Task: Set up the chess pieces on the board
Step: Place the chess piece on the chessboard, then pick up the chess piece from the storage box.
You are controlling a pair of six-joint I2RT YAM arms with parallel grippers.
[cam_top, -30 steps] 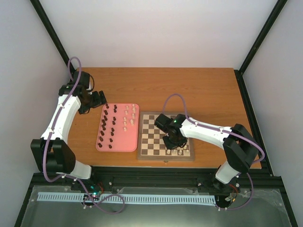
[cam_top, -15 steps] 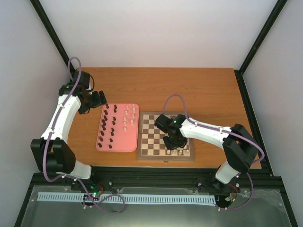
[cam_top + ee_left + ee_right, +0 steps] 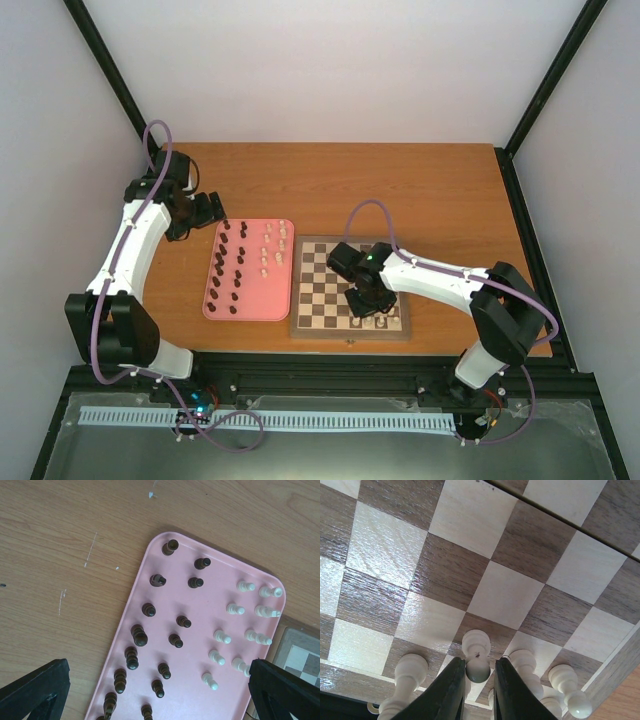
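Right claw (image 3: 479, 669) is clamping one cream piece (image 3: 476, 642) upright on the board (image 3: 320, 290), a few cream chess pieces (image 3: 410, 672) standing just beside it, while most are waiting on the pink tray (image 3: 256, 300) beneath the wide-apart left claw (image 3: 160, 690), so setup is looking barely started.

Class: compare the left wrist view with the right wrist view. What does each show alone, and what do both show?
Left wrist only: the pink tray holding dark pieces, framed by the open left gripper. Right wrist only: the right gripper shut on a cream piece's round head. Both: the board, just its corner in the left wrist view, and other cream pieces.
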